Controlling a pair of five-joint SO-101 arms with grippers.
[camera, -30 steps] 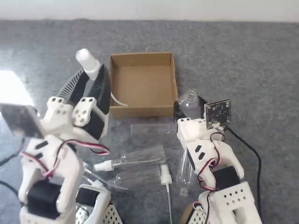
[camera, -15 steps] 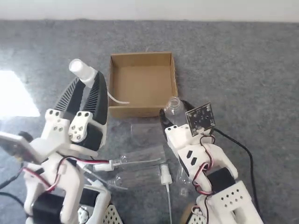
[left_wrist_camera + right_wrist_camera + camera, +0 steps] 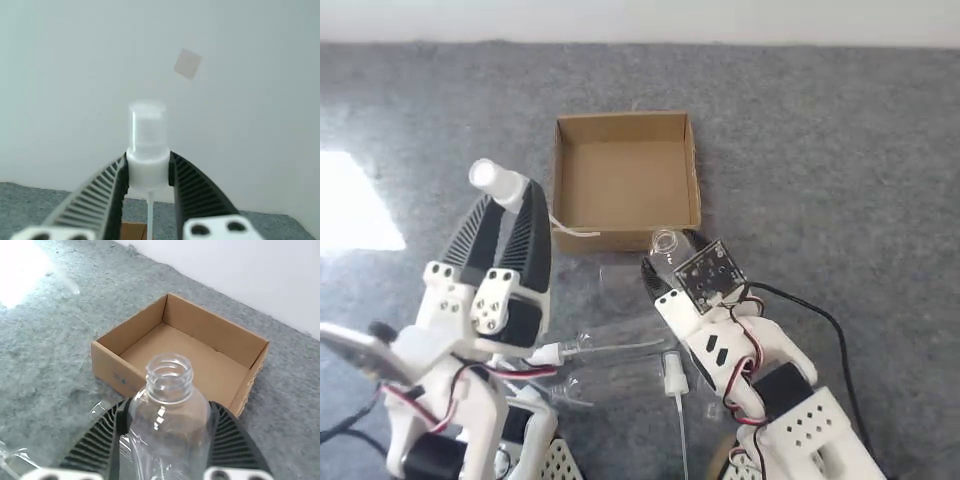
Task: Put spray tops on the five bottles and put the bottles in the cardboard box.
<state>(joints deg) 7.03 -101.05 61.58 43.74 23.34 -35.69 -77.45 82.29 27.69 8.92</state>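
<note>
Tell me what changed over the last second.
The right gripper carried its open bottle sideways toward the left arm, along the front of the cardboard box. The left gripper drew its spray top back a little. Both grips held; box and loose bottles stayed put.

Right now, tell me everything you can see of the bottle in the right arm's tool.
The bottle is clear plastic, with rounded shoulders and a threaded neck, its mouth open and uncapped. It stands roughly upright, clamped at the shoulders between the right tool's black ribbed fingers, close to the near wall of the cardboard box.
</note>
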